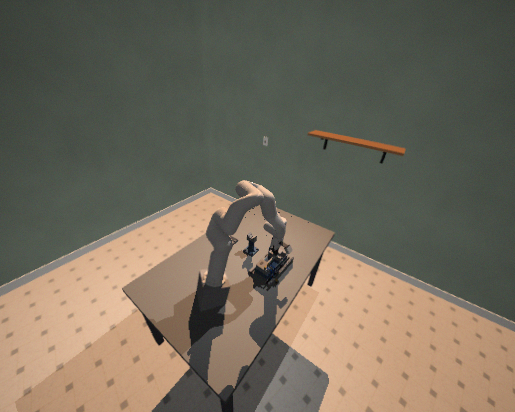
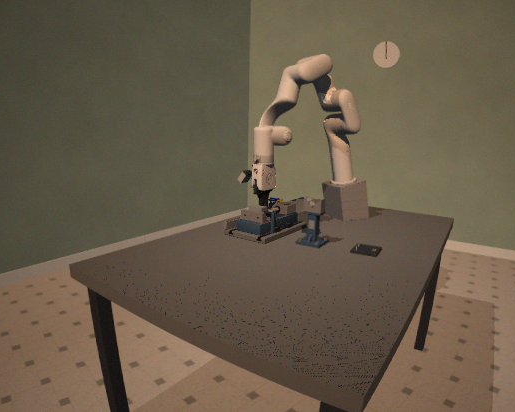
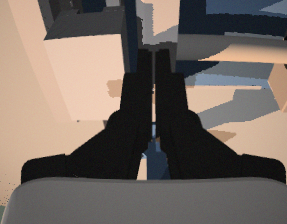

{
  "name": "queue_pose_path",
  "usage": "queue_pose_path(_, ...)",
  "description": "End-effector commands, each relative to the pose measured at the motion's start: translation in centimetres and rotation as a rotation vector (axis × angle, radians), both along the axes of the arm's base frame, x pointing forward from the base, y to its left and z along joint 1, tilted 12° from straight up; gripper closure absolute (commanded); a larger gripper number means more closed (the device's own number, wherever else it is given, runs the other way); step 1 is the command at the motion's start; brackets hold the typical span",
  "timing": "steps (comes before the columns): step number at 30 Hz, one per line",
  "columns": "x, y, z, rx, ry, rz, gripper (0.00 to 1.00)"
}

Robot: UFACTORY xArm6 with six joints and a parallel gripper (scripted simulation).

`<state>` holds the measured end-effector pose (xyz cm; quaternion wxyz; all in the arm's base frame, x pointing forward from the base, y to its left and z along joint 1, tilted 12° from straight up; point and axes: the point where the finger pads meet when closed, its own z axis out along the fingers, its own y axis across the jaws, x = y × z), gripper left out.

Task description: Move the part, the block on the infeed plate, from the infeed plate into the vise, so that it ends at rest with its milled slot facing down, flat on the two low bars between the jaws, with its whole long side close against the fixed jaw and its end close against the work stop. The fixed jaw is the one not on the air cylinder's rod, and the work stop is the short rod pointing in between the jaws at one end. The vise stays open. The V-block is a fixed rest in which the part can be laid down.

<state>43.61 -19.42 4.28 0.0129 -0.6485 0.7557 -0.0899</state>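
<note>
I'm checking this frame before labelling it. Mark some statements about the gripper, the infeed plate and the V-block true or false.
1. The gripper is shut with nothing between its fingers. True.
2. The gripper hangs over the infeed plate. False: it is down at the vise.
3. The infeed plate carries the part. False: it looks bare.
4. The V-block stands between the vise and the infeed plate in the exterior view. True.
5. The wall shelf holds boxes. False: nothing shows on it.

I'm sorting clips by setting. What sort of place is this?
Probably a small machine-tending test cell in a plain room: one arm on a pedestal bolted to a table, a vise fixture, green walls, tiled floor.
</note>
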Motion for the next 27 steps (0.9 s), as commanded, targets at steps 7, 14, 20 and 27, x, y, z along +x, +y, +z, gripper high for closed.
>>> queue_pose_path(7, 0.05, -0.10, 0.44, -0.007, -0.022, 0.002, 1.00)
queue_pose_path(14, -0.20, -0.06, 0.40, -0.007, -0.022, 0.002, 1.00)
queue_pose_path(20, -0.27, -0.05, 0.38, -0.007, -0.022, 0.002, 1.00)
queue_pose_path(27, -0.30, -0.03, 0.55, -0.007, -0.022, 0.002, 1.00)
